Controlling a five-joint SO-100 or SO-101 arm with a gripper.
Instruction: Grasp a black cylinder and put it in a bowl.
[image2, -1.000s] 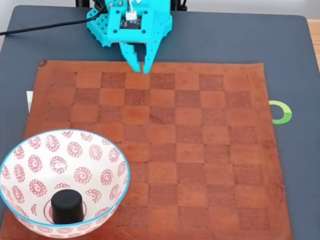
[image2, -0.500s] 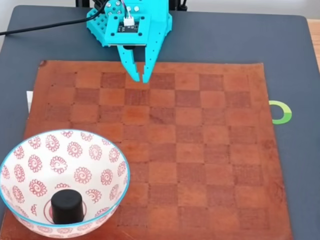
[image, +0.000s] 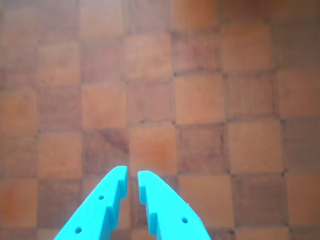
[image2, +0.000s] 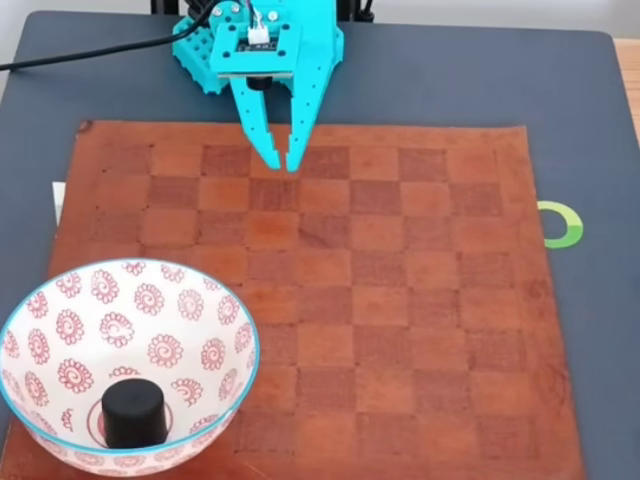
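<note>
The black cylinder stands upright at the bottom of the white bowl with red flower motifs and a light blue rim, at the lower left of the fixed view. My turquoise gripper hangs over the far edge of the brown checkerboard mat, far from the bowl. Its two fingers nearly touch at the tips and hold nothing. In the wrist view the gripper points up from the bottom edge, a thin gap between the tips, over bare checkerboard squares.
The mat lies on a dark grey table. A green and white ring mark sits right of the mat. A black cable runs off to the upper left from the arm's base. A white scrap peeks out at the mat's left edge.
The gripper has tipped and reached slightly further over the mat's far edge, its fingers keeping about the same small gap. Bowl and cylinder have not moved.
</note>
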